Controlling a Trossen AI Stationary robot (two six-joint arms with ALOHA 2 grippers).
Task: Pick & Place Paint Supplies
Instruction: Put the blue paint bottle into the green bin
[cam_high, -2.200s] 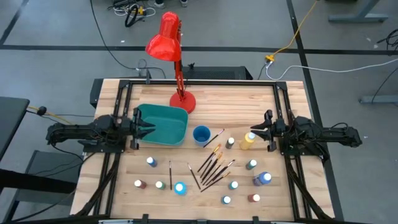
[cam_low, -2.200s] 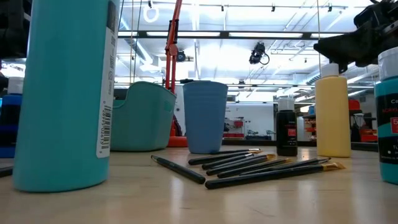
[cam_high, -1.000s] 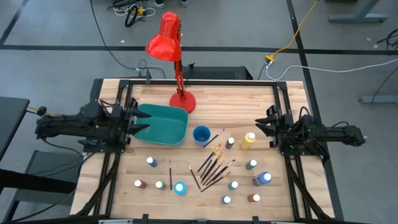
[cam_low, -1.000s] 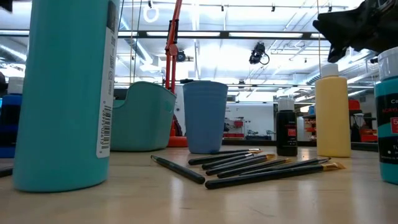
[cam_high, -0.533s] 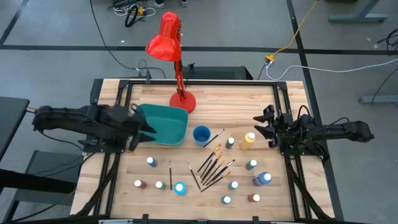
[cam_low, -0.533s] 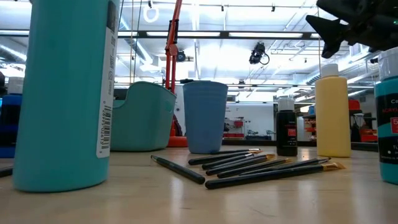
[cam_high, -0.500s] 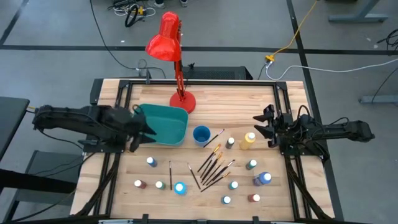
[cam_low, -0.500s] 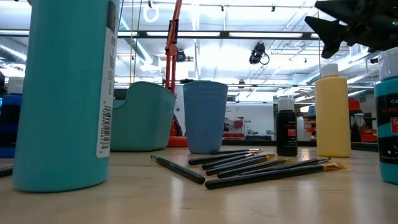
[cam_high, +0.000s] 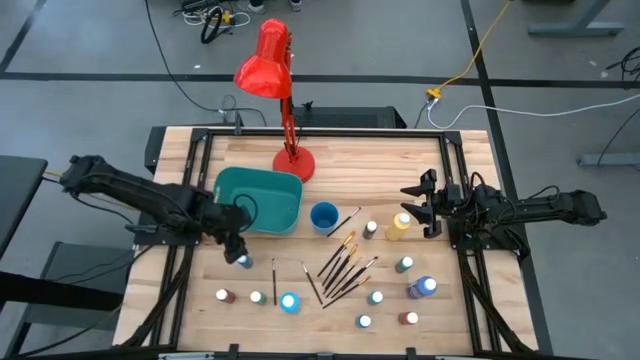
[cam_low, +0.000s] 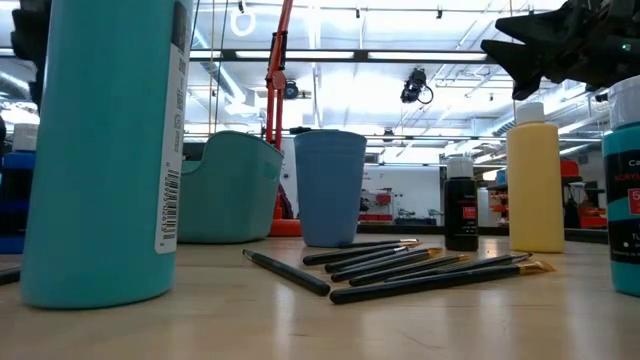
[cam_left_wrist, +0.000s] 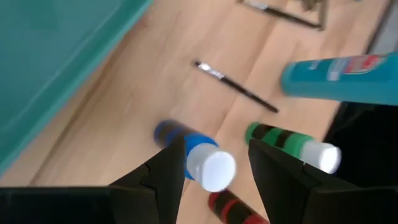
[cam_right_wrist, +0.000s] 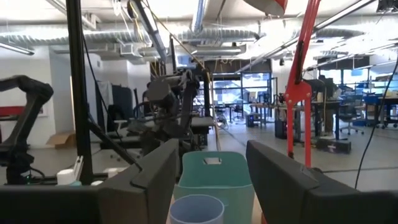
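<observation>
My left gripper (cam_high: 238, 252) hangs open, tipped down over a small blue paint bottle (cam_left_wrist: 198, 160) just in front of the teal bin (cam_high: 262, 200). Its fingers stand on either side of the bottle's white cap (cam_left_wrist: 212, 170). My right gripper (cam_high: 410, 202) is open and level, above the table just right of the tall yellow bottle (cam_high: 399, 226). Several dark-handled brushes (cam_high: 340, 266) lie in a loose pile at mid-table. Small white-capped bottles (cam_high: 375, 297) stand scattered around the pile.
A blue cup (cam_high: 323, 216) stands right of the bin, and a red desk lamp (cam_high: 288, 150) stands behind the bin. A large teal bottle (cam_high: 290, 302), green (cam_left_wrist: 292, 145) and red (cam_left_wrist: 231, 206) small bottles and a lone brush (cam_high: 274, 280) lie near the left gripper.
My left gripper has swung from the bin's left side toward the table's near edge. It has tipped downward and come down over the blue bottle. My right gripper has risen a little.
</observation>
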